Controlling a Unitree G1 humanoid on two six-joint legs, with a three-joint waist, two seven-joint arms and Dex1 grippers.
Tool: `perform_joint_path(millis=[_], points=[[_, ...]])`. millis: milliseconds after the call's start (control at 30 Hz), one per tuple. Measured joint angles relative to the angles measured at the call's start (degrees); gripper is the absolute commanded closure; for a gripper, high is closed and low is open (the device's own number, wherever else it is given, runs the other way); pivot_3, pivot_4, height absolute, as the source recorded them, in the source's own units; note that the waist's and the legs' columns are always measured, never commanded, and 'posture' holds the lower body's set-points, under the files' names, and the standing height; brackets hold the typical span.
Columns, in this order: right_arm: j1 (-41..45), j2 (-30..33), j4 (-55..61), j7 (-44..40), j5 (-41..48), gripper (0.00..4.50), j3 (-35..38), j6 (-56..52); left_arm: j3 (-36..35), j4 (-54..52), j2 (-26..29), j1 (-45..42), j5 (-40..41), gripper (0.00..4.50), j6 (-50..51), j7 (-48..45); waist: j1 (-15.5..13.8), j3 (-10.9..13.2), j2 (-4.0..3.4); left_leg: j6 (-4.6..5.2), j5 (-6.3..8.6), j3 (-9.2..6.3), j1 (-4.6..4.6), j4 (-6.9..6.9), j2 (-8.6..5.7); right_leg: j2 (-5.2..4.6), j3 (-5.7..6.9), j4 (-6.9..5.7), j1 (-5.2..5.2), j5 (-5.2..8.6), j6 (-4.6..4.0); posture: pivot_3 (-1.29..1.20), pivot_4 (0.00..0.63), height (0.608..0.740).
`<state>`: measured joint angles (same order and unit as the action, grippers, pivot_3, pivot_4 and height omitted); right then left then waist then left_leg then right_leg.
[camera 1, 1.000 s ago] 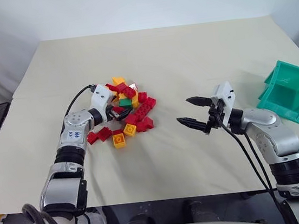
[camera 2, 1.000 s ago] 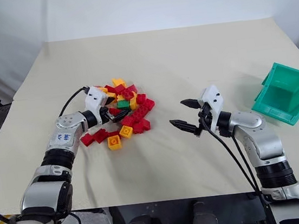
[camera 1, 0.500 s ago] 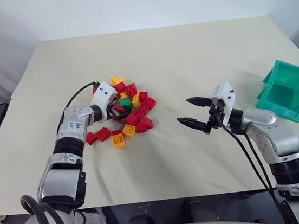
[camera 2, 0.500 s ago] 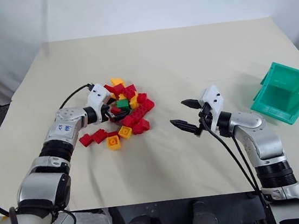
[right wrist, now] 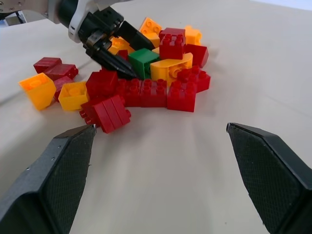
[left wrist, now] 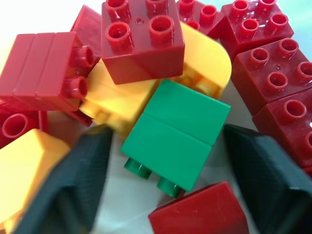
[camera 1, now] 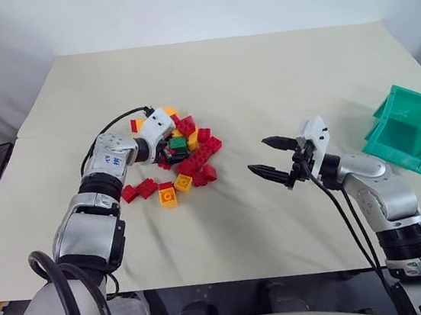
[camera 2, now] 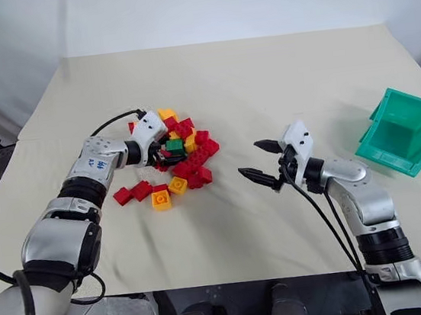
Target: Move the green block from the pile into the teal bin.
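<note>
Green block (left wrist: 176,132) betw. left gripper (left wrist: 165,190) fingers, bricks crowding edges.

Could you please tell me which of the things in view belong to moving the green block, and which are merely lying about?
Part of the job:
- green block, lying in the pile
- teal bin
- left gripper, fingers either side of the green block

Just there:
- loose red and yellow bricks beside the pile
- right gripper, open over the table
</note>
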<state>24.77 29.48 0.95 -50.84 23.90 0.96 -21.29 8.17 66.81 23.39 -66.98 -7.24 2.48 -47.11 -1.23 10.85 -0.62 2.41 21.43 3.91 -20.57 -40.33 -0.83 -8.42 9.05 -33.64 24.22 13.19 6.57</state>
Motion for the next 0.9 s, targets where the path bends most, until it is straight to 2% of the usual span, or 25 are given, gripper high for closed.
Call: perform_joint_path(millis=[133,400,600,767,900], points=[[-0.29,0.0,0.01,0.33,0.0,0.0,0.0,0.0,-0.9,0.79,-0.11,-0.34,0.32,2.96,-0.01,-0.4,0.04,0.0,0.0,0.0,0.0,0.0,0.0,0.0,-0.01,0.0,0.0,0.0,0.0,0.0,0.0,0.0,0.15,0.74],[-0.3,0.61,0.09,0.34,0.02,0.0,0.02,0.01,-5.43,-1.28,1.96,-0.54,3.68,2.97,1.61,-3.83,0.08,0.01,0.02,0.0,0.0,-0.01,-0.08,0.0,0.02,0.0,-0.03,-0.03,0.13,0.0,0.0,0.0,0.15,0.74],[-0.46,1.27,0.17,0.3,0.07,0.0,0.07,0.01,-6.97,-8.74,4.14,1.24,6.17,2.97,5.4,-8.75,0.07,0.01,0.02,0.0,0.0,-0.01,-0.12,0.0,0.03,0.0,-0.03,-0.04,0.15,0.0,0.0,0.0,0.15,0.74],[-0.92,1.91,0.81,-0.02,0.24,0.0,1.0,0.01,-9.04,-18.7,4.7,4.06,11.39,2.97,13.16,-13.02,0.06,0.01,0.02,0.0,0.0,-0.01,-0.18,-0.04,0.18,0.0,-0.02,-0.03,0.19,0.0,0.0,0.0,0.15,0.74],[-1.51,3.68,0.95,-0.65,0.32,0.0,2.28,-0.09,-11.84,-28.82,6.59,6.04,17.71,2.97,23.34,-15.75,0.22,0.01,0.02,0.0,0.0,-0.04,-0.22,-0.05,0.22,0.0,-0.04,-0.04,0.25,0.0,0.0,0.0,0.15,0.74]])
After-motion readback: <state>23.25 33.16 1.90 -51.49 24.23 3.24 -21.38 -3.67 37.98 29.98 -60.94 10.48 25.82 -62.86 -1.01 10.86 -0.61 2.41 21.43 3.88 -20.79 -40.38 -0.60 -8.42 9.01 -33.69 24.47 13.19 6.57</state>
